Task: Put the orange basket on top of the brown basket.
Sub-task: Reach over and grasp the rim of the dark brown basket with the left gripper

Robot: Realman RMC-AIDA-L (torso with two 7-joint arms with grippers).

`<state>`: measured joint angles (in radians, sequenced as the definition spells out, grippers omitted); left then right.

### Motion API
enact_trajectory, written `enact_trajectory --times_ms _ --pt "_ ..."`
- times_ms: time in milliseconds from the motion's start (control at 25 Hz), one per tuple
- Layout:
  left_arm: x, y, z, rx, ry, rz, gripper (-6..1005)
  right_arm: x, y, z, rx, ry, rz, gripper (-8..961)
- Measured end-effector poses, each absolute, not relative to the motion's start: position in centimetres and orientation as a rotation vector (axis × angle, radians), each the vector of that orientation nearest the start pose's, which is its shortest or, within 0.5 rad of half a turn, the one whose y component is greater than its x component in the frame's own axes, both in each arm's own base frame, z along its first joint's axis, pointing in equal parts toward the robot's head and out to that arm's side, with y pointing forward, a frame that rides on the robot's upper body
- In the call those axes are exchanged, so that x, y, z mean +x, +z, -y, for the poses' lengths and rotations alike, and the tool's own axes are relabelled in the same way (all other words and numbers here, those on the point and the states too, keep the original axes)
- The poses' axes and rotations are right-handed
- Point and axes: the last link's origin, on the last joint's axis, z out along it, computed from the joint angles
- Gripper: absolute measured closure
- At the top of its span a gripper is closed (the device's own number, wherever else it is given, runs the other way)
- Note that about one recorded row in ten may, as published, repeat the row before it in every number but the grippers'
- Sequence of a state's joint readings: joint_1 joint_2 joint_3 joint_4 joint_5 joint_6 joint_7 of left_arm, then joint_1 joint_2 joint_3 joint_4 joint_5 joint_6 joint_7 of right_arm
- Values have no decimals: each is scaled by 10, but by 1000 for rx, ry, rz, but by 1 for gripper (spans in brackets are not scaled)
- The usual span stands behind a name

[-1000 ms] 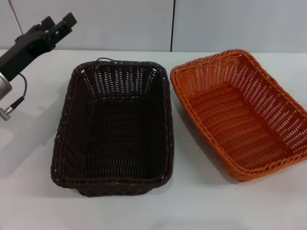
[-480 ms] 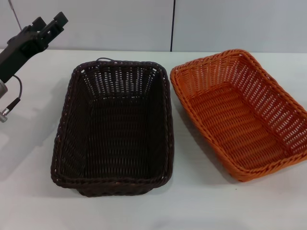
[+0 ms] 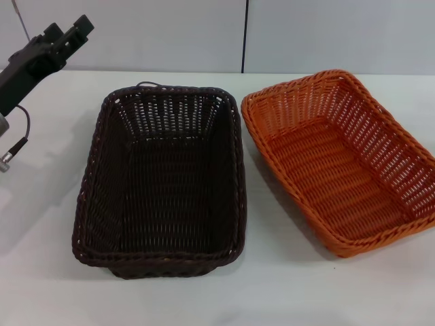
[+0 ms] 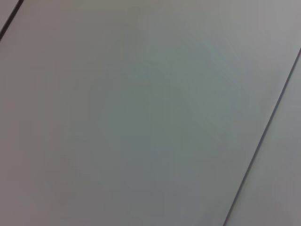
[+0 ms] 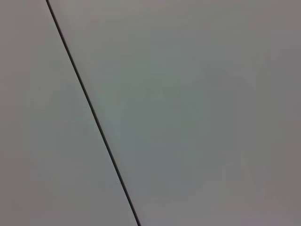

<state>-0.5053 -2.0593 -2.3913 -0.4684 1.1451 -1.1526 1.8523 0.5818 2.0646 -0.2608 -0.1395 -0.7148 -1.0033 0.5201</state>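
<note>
Wicker: one orange basket (image 3: 340, 163) beside one brown basket (image 3: 163, 180); left pincer (image 3: 68, 34) aloft, grip state unclear.

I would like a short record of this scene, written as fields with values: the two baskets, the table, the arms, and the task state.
orange basket: bright orange rectangular woven wicker basket, empty, on the white table
brown basket: very dark brown rectangular woven wicker basket, empty, to the robot's left of the orange one
contact: rims close, touching unclear
left gripper: raised at far left, holding nothing
right gripper: not in view
task state: not stacked yet
</note>
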Motion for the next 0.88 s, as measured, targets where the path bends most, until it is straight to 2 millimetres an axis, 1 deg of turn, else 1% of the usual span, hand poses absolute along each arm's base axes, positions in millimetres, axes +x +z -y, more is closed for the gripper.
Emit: enact_trajectory --times_ms 80,160,240,320,360,400,480,520,560,600,640,680,720,760,880 --pt "-280 59 -391 -1823 -1199 895 168 370 84 -375 -1068 866 -832 228" --pt "-275 65 -396 -1861 -1212 962 169 370 84 -375 -1068 865 -833 229" --pt "-269 74 -402 -1921 -1208 1041 169 370 84 -375 -1067 865 -833 229" --pt "-258 85 -408 -2018 -1164 1150 170 370 84 -375 -1068 865 -833 230" --pt "-258 85 -408 -2018 -1164 1150 170 370 83 -375 -1068 865 -833 230" --pt "-250 92 -410 -2078 -1121 1184 170 370 84 -375 -1067 864 -833 230" --pt "-250 92 -410 -2078 -1121 1184 171 371 83 -374 -1066 862 -835 231" --pt "-238 106 -411 -2177 -979 1227 171 372 83 -373 -1065 861 -836 231" --pt "-238 106 -411 -2177 -979 1227 172 372 83 -372 -1064 859 -837 232" --pt "-235 110 -411 -2205 -899 1247 172 373 83 -372 -1063 858 -838 232" --pt "-235 110 -411 -2205 -899 1247 172 374 83 -371 -1062 856 -839 232" --pt "-234 115 -410 -2224 -792 1267 172 374 83 -370 -1062 855 -840 233" --pt "-235 118 -408 -2225 -644 1297 173 375 83 -370 -1061 853 -841 233" --pt "-236 118 -407 -2224 -616 1304 173 376 83 -369 -1059 851 -842 233" --pt "-240 114 -404 -2209 -402 1353 174 379 84 -367 -1048 848 -850 234"
